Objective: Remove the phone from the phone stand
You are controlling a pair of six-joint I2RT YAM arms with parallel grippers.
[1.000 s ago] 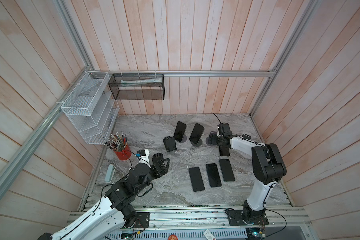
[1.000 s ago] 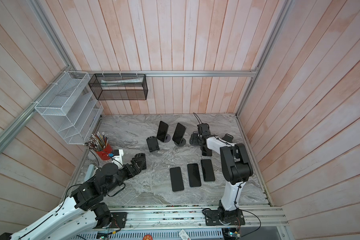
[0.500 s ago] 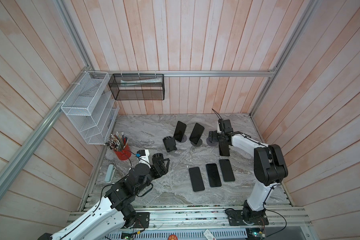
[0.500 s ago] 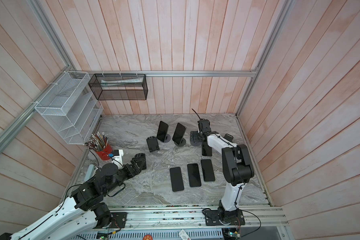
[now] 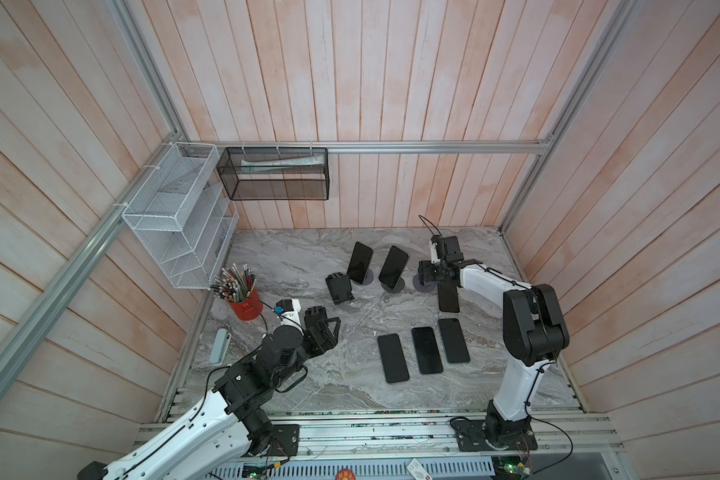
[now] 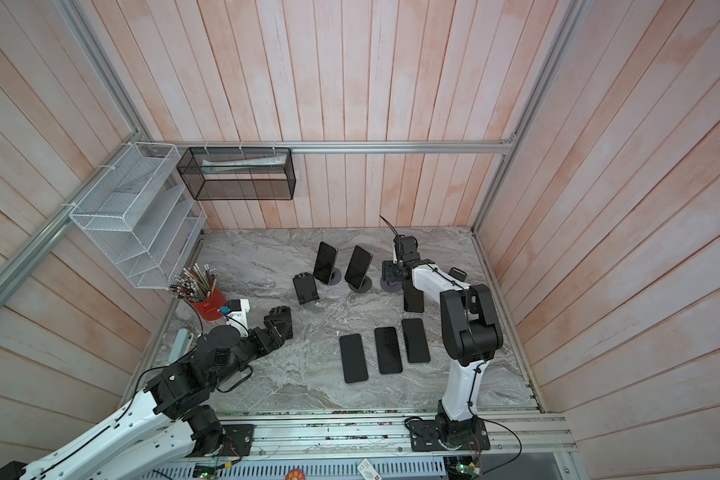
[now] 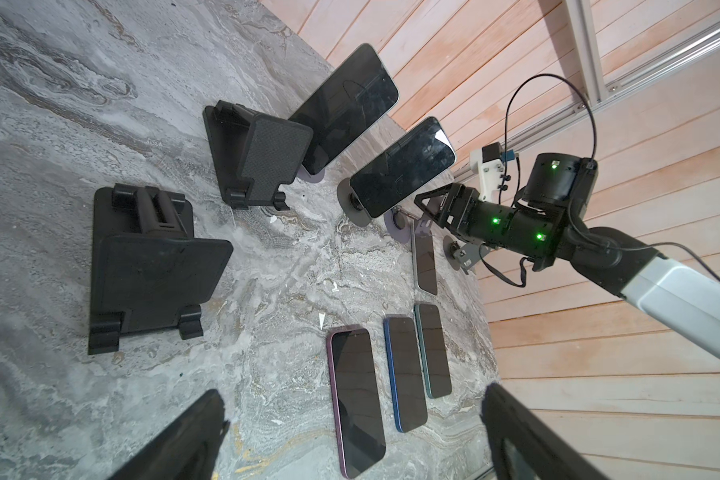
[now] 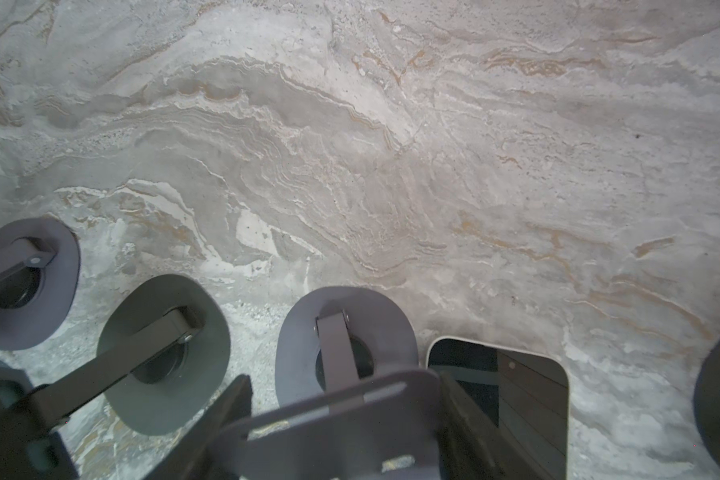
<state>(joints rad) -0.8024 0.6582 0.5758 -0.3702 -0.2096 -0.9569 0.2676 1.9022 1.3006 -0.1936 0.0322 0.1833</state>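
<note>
The right pincer (image 8: 344, 376) hung over the far right of the grey marbled table (image 5: 292, 257), fingers flanking the plate of an empty grey round-based metal stand (image 8: 341, 419), clamped or not I could not tell; a pale-edged black-screened phone (image 5: 448, 296) lay flat just right of it. Left of it a dark leaning phone (image 5: 393, 267) and a second leaning phone (image 5: 359, 263) rested on round stands, and the left pincer (image 5: 324, 322) hovered near left, fingers wide apart. A round red sticker (image 5: 345, 477) at the rig's near edge bore writing too small to read.

Robot lab cell (boxed-in), aluminium frame (image 5: 391, 146), plank walls (image 5: 391, 75), marble tabletop (image 5: 350, 390)
</note>
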